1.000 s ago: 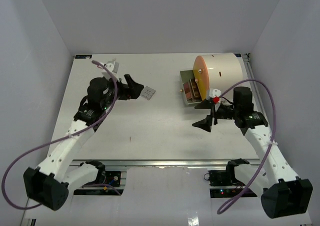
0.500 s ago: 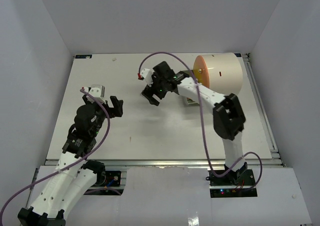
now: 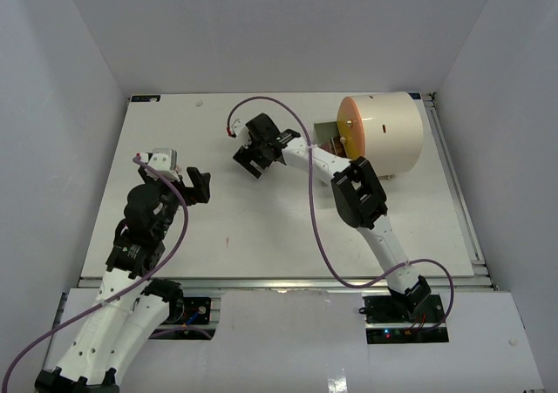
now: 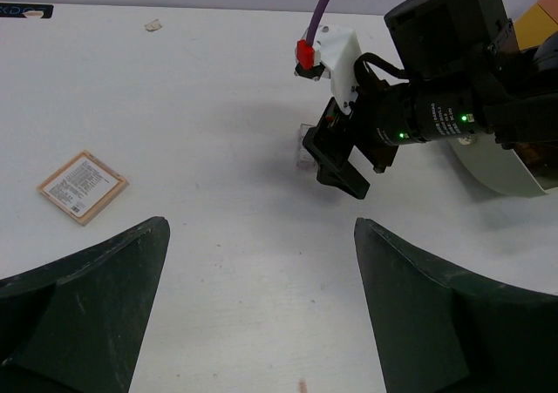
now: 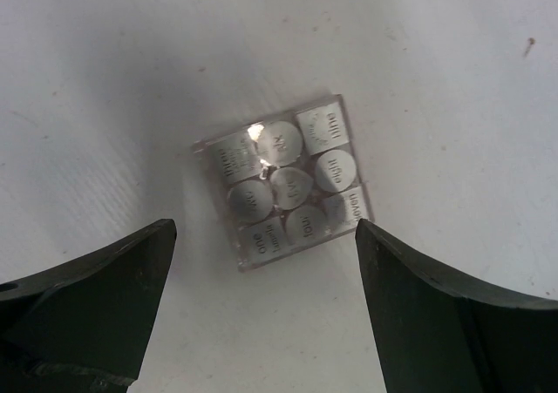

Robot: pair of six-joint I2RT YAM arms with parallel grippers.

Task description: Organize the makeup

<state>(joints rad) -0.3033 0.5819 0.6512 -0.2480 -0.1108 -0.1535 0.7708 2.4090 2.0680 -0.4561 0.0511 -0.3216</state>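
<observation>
The small grey square palette (image 5: 283, 184) is lying flat on the tabletop (image 5: 453, 53), mid-back, right under the right fingers (image 5: 105, 280), which are hanging wide on either side, not touching it. The left fingers (image 4: 87, 297) are gaping wide too, holding nothing, with a flat brown palette (image 4: 83, 186) lying nearby.

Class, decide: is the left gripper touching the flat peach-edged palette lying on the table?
Apart. The left wrist view shows bare table between the palette and the open jaws of the left gripper.

A large cream cylinder (image 3: 392, 127) with an orange front lies on its side at two o'clock on the white desk (image 3: 261, 236). A tiny white scrap (image 3: 200, 103) sits at eleven o'clock.
</observation>
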